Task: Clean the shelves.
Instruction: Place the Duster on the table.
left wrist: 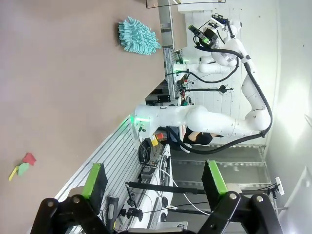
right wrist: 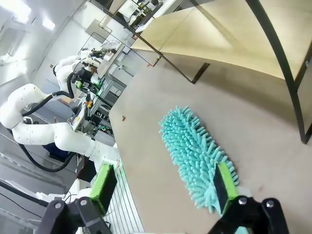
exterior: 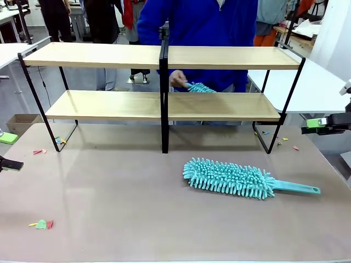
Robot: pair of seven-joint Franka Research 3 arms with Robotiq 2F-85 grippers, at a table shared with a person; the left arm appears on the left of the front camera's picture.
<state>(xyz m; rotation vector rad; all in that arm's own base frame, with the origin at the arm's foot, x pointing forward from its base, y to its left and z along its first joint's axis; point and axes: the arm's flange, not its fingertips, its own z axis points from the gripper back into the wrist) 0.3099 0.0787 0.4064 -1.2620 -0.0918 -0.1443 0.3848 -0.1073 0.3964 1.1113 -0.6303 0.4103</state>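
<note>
Waiting fingers: right gripper (right wrist: pixel 161 195) spread, nothing between its pads; left gripper (left wrist: pixel 153 183) also spread and empty, aimed off the surface edge.
Right position: in the front view the right gripper (exterior: pixel 323 124) hangs at the right edge, above and beyond the duster's handle end.
Duster: teal duster (exterior: pixel 241 179) lies flat on the brown surface (exterior: pixel 120 192), fluffy head left, handle (exterior: pixel 299 188) pointing right.
Shelves: shelves (exterior: pixel 164 104) stand at the far side, both boards bare.
Person: hand (exterior: pixel 178 79) holds a second teal duster (exterior: pixel 202 87) behind the lower board.
Step tip: probably grab the handle, not the fluff; come down square across it, close firmly.
</note>
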